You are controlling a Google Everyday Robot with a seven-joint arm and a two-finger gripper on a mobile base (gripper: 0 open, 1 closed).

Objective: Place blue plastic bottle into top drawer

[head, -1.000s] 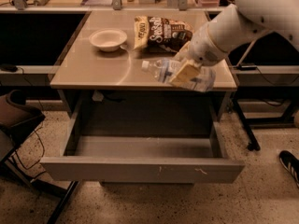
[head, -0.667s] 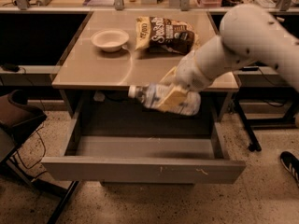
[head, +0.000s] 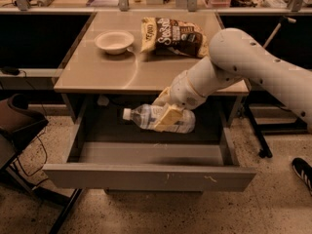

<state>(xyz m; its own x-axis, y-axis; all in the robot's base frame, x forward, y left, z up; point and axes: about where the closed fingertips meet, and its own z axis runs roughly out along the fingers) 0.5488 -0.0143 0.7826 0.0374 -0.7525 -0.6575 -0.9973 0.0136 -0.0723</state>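
The table (head: pixel 97 77) fills the upper middle of the frame. Below it the top drawer (head: pixel 146 177) stands pulled well out toward the bottom edge, so you have no opening step left to do. The white arm (head: pixel 253 67) comes in from the right edge and bends down past the table's front lip into the centre of the picture.

On the tabletop, upper centre, the chip bag (head: pixel 173 35) lies flat, well apart from the work. The blue plastic bottle (head: pixel 144 116) is at the centre of the frame, lying sideways with its white cap pointing left. It hangs in the air just under the table's front edge and above the back part of the drawer well; from here I judge it is not resting on the drawer floor.

The bowl (head: pixel 114 41) sits to the left of the bag. The gripper (head: pixel 168 118) is clamped across the bottle's middle, one yellowish finger showing over the label.

So the pick and the carry look done. What remains for you is to lower the bottle to the drawer floor, let go and pull the arm clear.
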